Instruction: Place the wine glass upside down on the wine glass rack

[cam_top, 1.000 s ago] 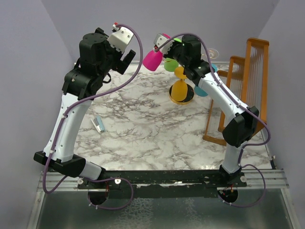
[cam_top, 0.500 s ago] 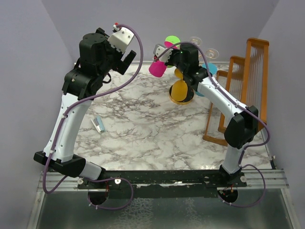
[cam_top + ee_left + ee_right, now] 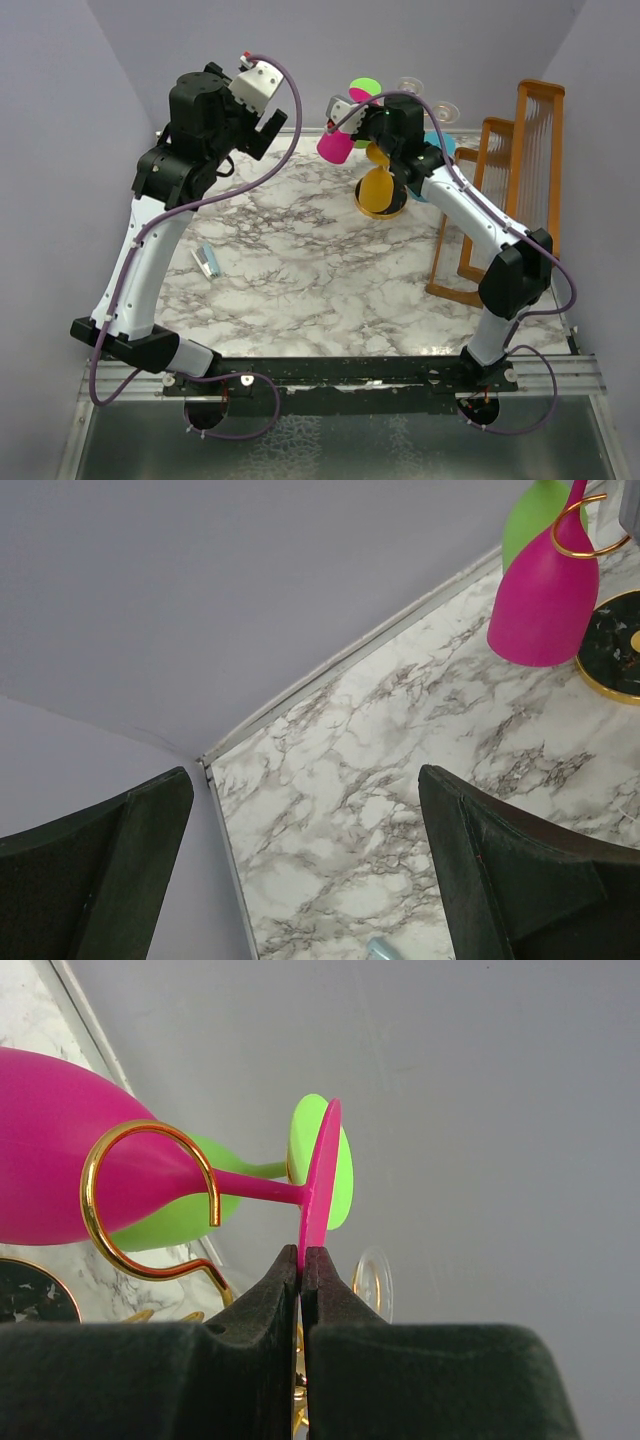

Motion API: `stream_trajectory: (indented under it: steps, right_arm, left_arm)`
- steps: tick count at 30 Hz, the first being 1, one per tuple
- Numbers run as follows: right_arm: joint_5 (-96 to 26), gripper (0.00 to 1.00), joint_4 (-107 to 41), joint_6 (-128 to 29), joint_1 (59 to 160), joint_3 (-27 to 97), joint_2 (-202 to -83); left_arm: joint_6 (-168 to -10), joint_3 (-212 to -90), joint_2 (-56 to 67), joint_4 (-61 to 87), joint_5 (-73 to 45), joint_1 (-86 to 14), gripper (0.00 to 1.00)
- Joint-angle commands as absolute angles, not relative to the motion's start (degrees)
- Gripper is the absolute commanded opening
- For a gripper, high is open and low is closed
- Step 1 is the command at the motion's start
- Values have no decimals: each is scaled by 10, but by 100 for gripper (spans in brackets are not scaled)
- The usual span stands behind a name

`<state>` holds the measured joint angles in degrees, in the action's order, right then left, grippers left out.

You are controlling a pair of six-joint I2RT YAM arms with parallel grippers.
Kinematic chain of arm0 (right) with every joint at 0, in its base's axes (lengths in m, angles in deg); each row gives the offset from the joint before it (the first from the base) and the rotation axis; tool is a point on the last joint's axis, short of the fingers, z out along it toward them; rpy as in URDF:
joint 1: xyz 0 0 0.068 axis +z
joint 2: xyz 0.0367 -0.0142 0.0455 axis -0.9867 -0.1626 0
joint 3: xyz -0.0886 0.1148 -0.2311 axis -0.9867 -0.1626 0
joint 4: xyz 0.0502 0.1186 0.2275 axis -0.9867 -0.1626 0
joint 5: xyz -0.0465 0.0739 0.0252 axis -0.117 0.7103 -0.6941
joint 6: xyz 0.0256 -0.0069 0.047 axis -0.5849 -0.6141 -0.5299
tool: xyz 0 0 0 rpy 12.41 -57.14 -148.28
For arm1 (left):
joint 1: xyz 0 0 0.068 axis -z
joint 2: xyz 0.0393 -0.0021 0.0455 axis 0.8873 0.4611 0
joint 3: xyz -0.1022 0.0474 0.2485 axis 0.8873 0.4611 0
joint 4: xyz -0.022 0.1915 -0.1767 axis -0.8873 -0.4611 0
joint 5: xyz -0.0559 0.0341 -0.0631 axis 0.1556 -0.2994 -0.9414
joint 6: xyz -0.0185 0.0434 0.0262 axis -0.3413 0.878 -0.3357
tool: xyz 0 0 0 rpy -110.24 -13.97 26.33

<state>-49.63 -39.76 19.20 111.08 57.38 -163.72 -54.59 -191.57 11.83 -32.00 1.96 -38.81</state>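
My right gripper (image 3: 302, 1252) is shut on the rim of the foot of a pink wine glass (image 3: 50, 1175). The glass hangs bowl-down, with its stem still outside a gold ring arm (image 3: 140, 1200) of the wine glass rack. In the top view the right gripper (image 3: 345, 108) holds the pink glass (image 3: 333, 147) at the rack's left side, above the rack's black base (image 3: 395, 208). The left wrist view shows the pink glass (image 3: 545, 595) held behind the ring beside the base (image 3: 615, 645). My left gripper (image 3: 268, 128) is open and empty, raised left of the rack.
Green (image 3: 362, 87), yellow (image 3: 378, 188), teal (image 3: 438, 145) and clear (image 3: 445, 112) glasses hang on the rack. A brown wooden slatted frame (image 3: 500, 200) stands at the right. A small blue-white object (image 3: 206, 260) lies on the marble table at the left.
My right gripper has carried the pink glass right and down towards the rack, and the bowl now hangs lower. The left arm has barely moved.
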Motion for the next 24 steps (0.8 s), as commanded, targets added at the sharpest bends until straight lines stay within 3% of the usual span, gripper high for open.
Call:
stream_trajectory:
  steps: [1, 24]
  right_arm:
    - [-501, 1, -386, 204, 1115, 568, -1607]
    - [-496, 1, -438, 253, 1115, 563, -1587]
  left_arm:
    - [-544, -1909, 95, -317, 6, -390, 99]
    - [-545, -1911, 93, -319, -3, -390, 99]
